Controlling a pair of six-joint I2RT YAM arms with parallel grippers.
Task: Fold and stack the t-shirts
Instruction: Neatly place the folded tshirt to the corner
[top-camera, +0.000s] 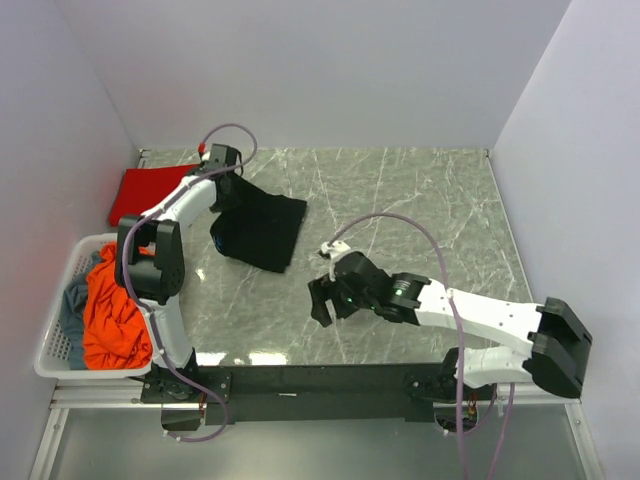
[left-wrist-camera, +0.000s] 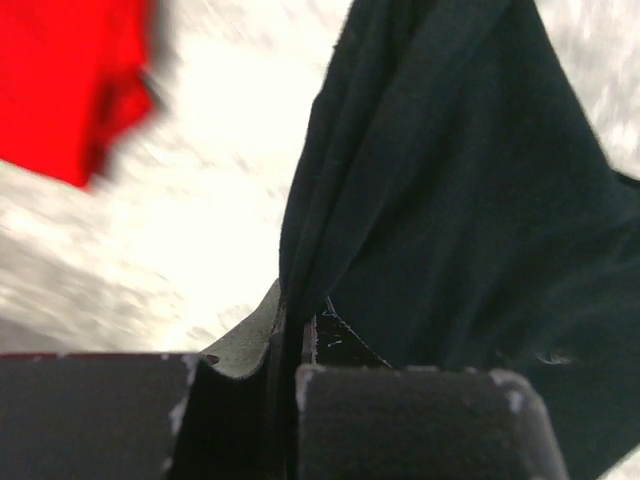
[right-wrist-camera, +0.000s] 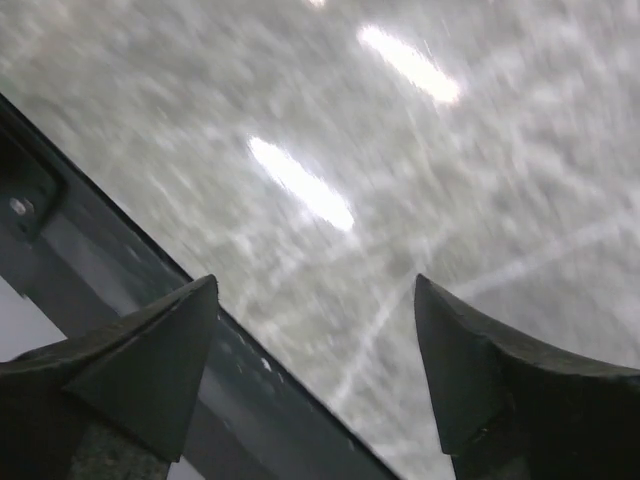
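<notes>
Left hand (left-wrist-camera: 290, 335) – closed on a pinch of the black t-shirt (top-camera: 262, 228), at the far left of the table (top-camera: 420, 200). The shirt hangs from the grip and trails flat onto the table toward the middle.
Red t-shirt (top-camera: 145, 190) – flat in the far left corner, just beside the black one.
Orange-red t-shirt (top-camera: 112, 310) – heaped in the white basket (top-camera: 60, 362) at the left edge, on top of the grey-blue t-shirt (top-camera: 78, 295).
Right hand (right-wrist-camera: 315, 290) – fingers spread, holding nothing, over bare table near the front edge.
</notes>
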